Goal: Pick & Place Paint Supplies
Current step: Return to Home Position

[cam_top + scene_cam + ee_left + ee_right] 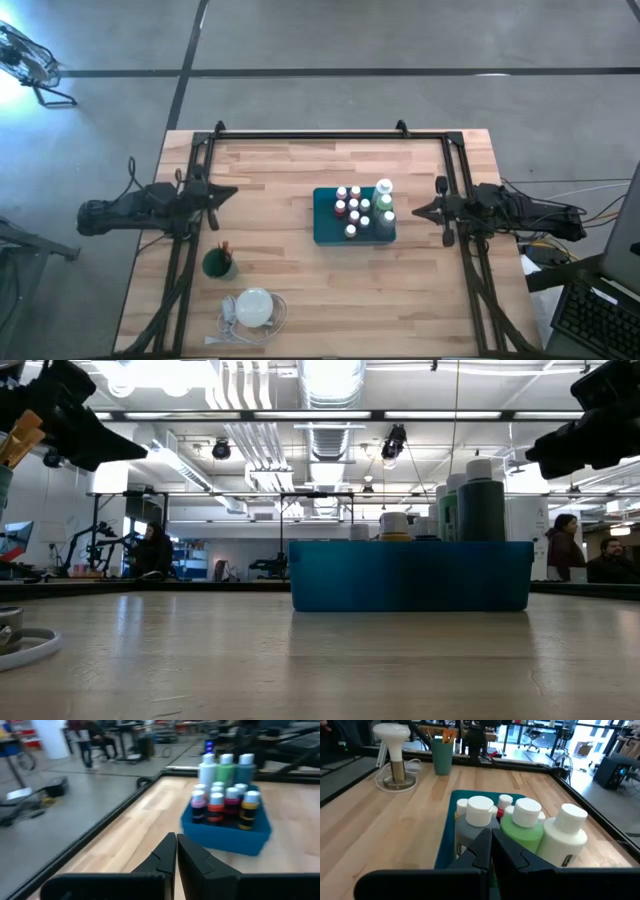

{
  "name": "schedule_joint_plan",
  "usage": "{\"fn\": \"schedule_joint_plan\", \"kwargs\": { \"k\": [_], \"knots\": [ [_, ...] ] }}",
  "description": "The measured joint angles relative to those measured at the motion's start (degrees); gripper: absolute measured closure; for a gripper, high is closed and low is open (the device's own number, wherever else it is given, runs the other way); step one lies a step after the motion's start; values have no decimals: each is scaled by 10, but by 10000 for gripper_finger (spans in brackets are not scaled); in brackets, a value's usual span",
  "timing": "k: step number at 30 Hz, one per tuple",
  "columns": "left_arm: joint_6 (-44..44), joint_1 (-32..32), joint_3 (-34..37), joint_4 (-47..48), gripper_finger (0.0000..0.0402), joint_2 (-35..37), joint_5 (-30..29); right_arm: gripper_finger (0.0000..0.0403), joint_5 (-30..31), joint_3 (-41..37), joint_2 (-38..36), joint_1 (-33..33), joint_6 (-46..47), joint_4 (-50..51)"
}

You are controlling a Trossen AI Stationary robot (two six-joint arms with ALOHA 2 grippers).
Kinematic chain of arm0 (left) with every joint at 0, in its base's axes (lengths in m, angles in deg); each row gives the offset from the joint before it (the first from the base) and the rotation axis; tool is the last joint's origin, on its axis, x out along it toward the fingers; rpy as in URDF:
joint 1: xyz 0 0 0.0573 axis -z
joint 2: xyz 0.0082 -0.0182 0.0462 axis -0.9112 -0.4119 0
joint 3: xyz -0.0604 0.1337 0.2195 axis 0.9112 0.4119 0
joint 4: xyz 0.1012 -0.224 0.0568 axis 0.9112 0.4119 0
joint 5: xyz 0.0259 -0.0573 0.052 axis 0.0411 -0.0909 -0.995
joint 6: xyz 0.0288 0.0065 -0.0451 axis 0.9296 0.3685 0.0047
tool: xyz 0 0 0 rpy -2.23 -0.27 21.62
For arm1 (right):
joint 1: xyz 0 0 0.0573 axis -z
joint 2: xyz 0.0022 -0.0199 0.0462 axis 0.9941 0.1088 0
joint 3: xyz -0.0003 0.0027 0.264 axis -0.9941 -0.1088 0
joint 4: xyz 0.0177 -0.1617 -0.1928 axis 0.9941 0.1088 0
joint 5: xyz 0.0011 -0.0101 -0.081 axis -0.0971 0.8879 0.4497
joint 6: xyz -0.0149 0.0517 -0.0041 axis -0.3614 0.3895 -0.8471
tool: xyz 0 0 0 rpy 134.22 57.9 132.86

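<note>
Hidden/unclear: the small bottles [216,807] stand packed in the blue bin [322,222], so the rear ones show caps only and their colours can't be read. In the low view the bin wall covers everything but a few tops. Brushes [447,735] stand in a green cup [219,264]. Only their tips stick out, so no count is possible. The white lamp [253,306] w/ its cord is cut off at the low view's edge.

Position: the bin sits mid-counter [290,280]. The right hand [416,211] hangs just beside the bin's right side, raised off the counter and not touching. Its fingers are pressed together w/ nothing btwn them, and the wrist view looks straight over the caps. The left hand [232,192] is well apart on the bin's other side, also raised, fingers pinched narrow and empty. The cup w/ brushes is on the counter near the left hand, and the lamp is just beyond it toward the counter's front edge.

Counts:
- 3 tall bottles [225,770], white, green and grey-blue, in one row on the bin's right-hand side.
- Approx. 7 small bottles. The front four read pink, orange, dark red and yellow.
- 1 bin, 1 cup, 1 lamp.
- No bottles loose on the counter.
</note>
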Motion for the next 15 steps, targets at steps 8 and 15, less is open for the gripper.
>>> {"fn": "schedule_joint_plan", "kwargs": {
  "k": [8,15],
  "knots": [
    [-7,0,17,1,380,0,-30,394,0,0,0,0,0,-15],
    [-15,0,17,-4,383,0,-31,394,0,5,1,0,-2,-16]
  ]
}}
